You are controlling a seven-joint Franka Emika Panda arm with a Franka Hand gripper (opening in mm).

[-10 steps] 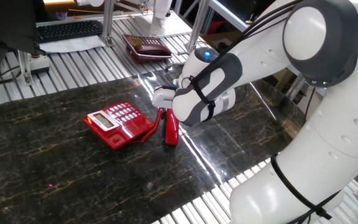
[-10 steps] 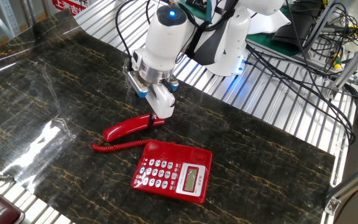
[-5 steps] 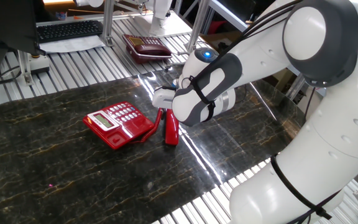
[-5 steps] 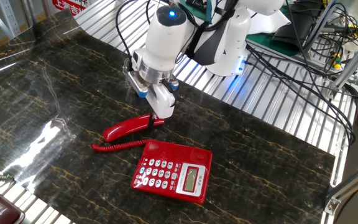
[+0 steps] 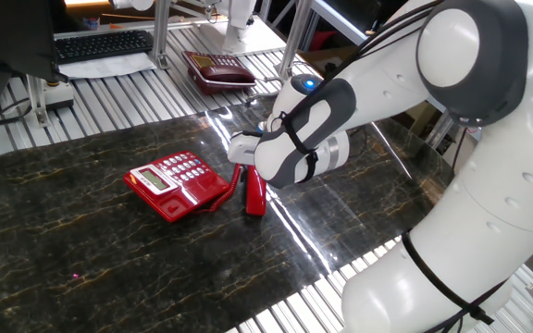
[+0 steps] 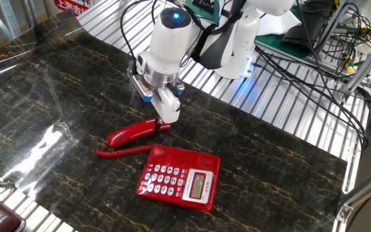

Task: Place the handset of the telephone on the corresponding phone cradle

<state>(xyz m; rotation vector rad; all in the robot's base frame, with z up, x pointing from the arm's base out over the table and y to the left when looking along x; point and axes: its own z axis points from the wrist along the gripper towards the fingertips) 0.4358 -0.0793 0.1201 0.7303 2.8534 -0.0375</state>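
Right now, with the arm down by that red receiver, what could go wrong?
The end effector meets the handset at one end, so lifted there it may tip or slip. The coiled cord lies between the handset and the telephone; it could drag the phone or snag. The cradle is narrow, so the handset may land crooked.

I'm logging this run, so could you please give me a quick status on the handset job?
Gripper down at one end of the handset, jaws' grip unclear. Handset flat on the table beside the telephone, cradle unfilled. Nothing in the way.
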